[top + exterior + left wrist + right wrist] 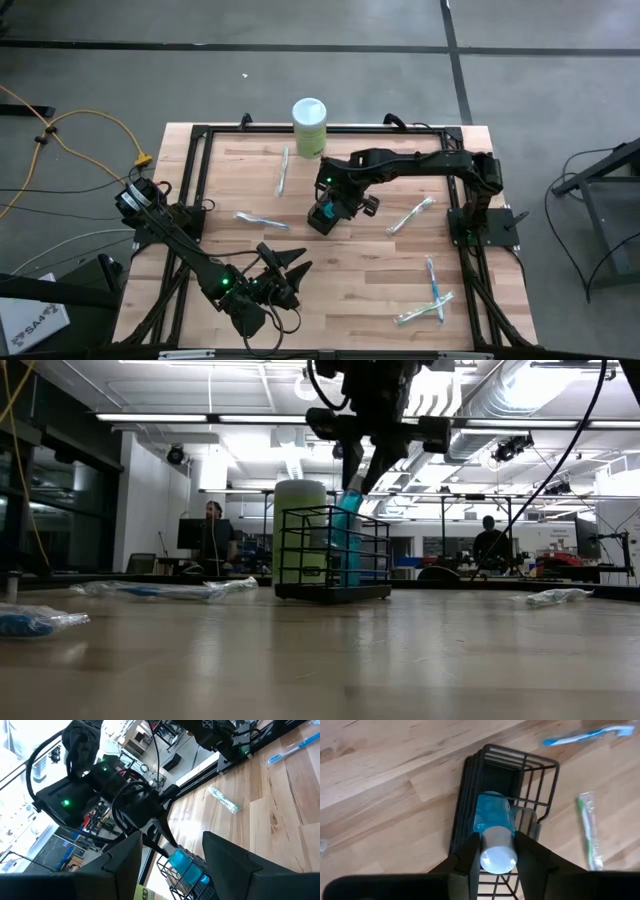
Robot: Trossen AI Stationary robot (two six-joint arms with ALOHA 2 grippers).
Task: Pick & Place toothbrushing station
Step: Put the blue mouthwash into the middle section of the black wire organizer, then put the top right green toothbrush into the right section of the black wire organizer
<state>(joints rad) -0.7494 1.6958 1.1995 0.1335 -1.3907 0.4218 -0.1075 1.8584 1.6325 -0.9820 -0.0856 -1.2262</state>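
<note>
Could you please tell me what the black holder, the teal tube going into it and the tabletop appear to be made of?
The black holder looks like thin metal wire with a matte dark coating: open bars let the wood show through. The teal tube, held by the right end effector, seems glossy translucent plastic with an opaque white cap. The tabletop looks like pale wooden planks joined together, with visible grain and seams.

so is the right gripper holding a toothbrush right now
No, the right gripper is clamped on a teal white-capped tube standing in the black wire holder.

Canister (309, 126) stands clear of holder (322, 217) far side, seemingly; near side open
</note>
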